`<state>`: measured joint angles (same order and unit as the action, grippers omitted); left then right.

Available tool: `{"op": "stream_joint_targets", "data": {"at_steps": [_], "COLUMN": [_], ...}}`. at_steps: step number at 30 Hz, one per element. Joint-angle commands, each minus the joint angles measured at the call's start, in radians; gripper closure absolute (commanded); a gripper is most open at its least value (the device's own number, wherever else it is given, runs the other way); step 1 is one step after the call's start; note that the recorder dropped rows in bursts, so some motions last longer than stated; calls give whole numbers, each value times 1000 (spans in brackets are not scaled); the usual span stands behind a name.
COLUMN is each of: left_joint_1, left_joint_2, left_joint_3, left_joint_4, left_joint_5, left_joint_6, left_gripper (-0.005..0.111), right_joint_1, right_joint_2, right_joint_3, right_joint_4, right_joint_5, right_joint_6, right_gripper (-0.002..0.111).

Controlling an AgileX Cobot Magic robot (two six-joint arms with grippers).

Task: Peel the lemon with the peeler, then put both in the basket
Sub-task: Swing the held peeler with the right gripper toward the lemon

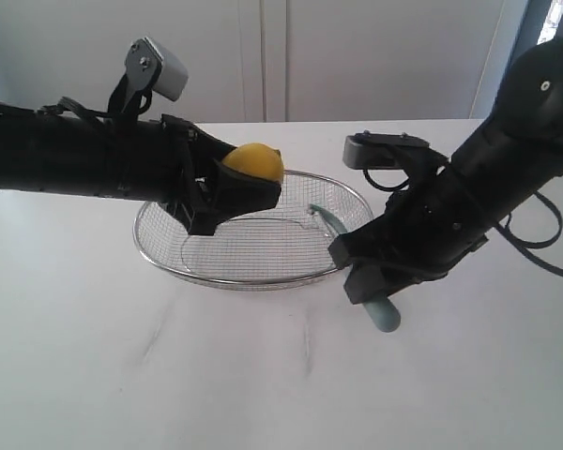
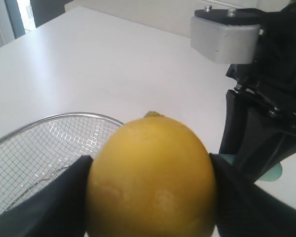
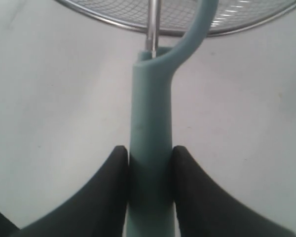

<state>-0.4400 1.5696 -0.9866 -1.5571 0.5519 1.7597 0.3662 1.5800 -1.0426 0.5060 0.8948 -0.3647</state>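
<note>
A white surface (image 1: pixel 263 384) holds a shallow wire-mesh basket (image 1: pixel 253 284), with two black robot arms reaching in from either side of it. The left pincer (image 1: pixel 247 187) pinches the yellow lemon (image 1: pixel 254 161) between both fingers and holds it in the air above the basket's left half, clear of the mesh. The right pincer (image 3: pixel 149 154) is pressed onto the pale teal handle of the peeler (image 3: pixel 150 98). The handle sits outside the basket's right rim, while the curved head crosses that rim and hangs over the mesh. The visible lemon skin looks whole, so peeling seems not yet begun.

Possible trouble: the lemon is round and smooth and is gripped at only two sides, so a firm push from the blade could roll it out of the grip, and it might bounce off the basket's rim onto the surface. The peeler head, low over the rim, could also snag the wire and drag the basket.
</note>
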Motion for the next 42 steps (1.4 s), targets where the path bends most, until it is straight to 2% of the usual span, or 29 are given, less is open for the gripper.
{"op": "stream_joint_targets", "data": {"at_steps": [1, 6, 15, 35, 42], "left_joint_1": [-1, -1, -1, -1, -1], "left_joint_2": [-9, -9, -9, -9, -9], "left_joint_3": [1, 1, 1, 1, 1], "left_joint_4": [8, 8, 10, 18, 18], "left_joint_5": [58, 71, 122, 96, 96], "left_joint_6": [-26, -26, -7, -7, -7], "left_gripper": [107, 107, 107, 107, 107], "right_joint_1": [-6, -6, -8, -11, -84], "right_joint_2": [21, 32, 55, 41, 39], "right_joint_3": [5, 5, 5, 5, 5], "right_joint_4": [112, 182, 442, 433, 434], "right_joint_5": [-7, 4, 93, 135, 194], "right_joint_6": [-96, -158, -349, -353, -345], "right_gripper": [108, 108, 108, 108, 108]}}
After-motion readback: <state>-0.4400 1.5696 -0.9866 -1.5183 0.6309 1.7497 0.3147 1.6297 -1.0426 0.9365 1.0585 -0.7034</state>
